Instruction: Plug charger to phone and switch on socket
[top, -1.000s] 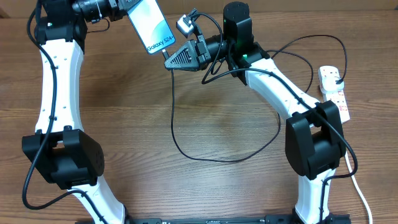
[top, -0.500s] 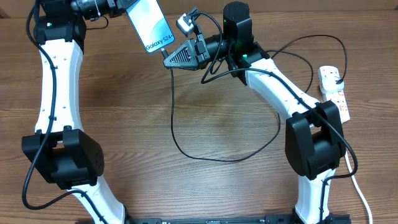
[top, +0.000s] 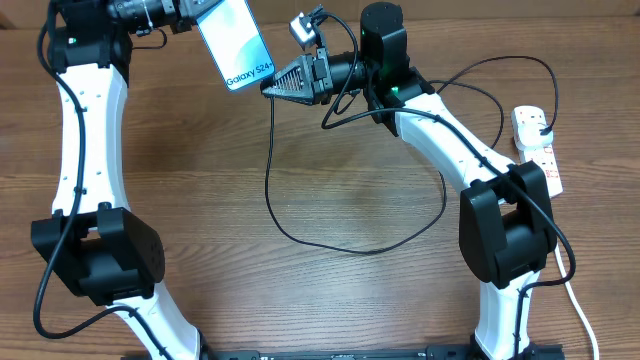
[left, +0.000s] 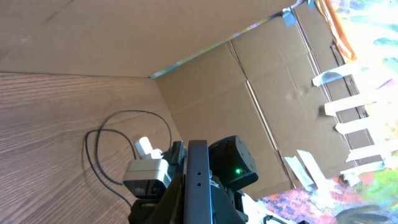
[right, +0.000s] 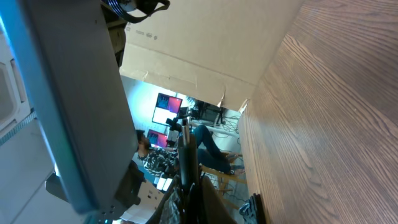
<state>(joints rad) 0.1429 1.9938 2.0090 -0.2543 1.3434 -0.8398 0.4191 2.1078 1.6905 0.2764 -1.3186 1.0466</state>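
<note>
**Operator:** What does the step in hand require?

**Technician:** The step is insertion of the plug into the phone. The right pincer (top: 270, 88) is clamped on the free end of the charger (top: 268, 170), and the cable hangs from it in a loop onto the bench (top: 200, 200). The left pincer (top: 198, 12) grips the phone (top: 237, 45) by its upper end and holds it clear of the bench, screen up. The plug should be set in line with the phone's long axis, centred on the lower short edge, and pushed straight with low force. The left arm should brace against the push. The port itself is not visible in any view.

**Operator:** Where does the phone lie relative to the right pincer?

**Technician:** Its lower edge is just beside the pincer tip, up and to the left. Contact cannot be confirmed. In the right wrist view the phone fills the left side, beside the plug tip (right: 186, 146). The socket (top: 540, 150) lies well apart, at the right edge of the bench.
</note>
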